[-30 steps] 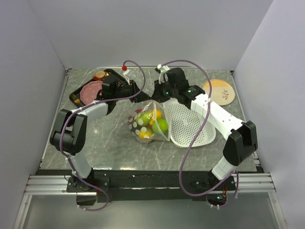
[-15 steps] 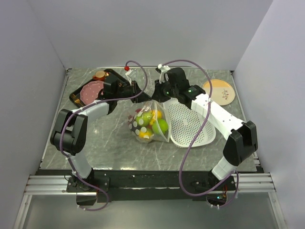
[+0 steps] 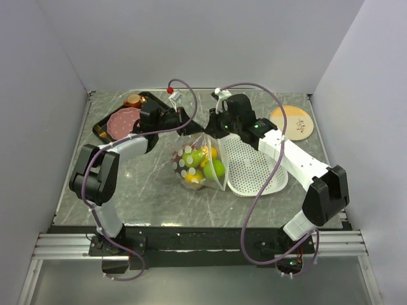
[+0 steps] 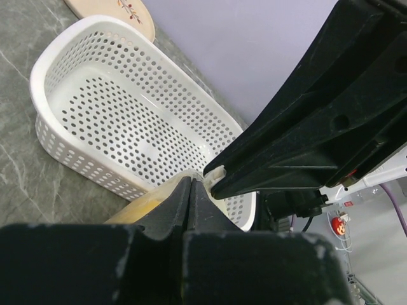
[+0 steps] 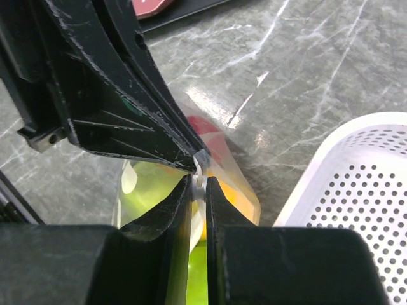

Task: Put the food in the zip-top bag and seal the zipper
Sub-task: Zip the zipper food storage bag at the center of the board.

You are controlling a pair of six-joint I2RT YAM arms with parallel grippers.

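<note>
The grey marbled table is carrying everything, and both arms are reaching inward to meet over its middle. The white perforated basket is lying right of centre, its near-left edge just beside the zip-top bag. The bag is standing upright at the centre of the table, its dotted clear walls bulging around the food: a green pear and a green apple, yellow and orange citrus and something red are showing through the plastic. At the far left a dark tray is holding a pink scalloped plate, and a round plate is sitting at the far right, well apart from the bag.

The right gripper is pinching the zipper at the top of the bag, its fingers nearly together with the white strip between them. The left gripper is pressing its fingers fully together, tips touching that same strip right against the right gripper; whether the strip is actually caught between them I cannot tell
</note>
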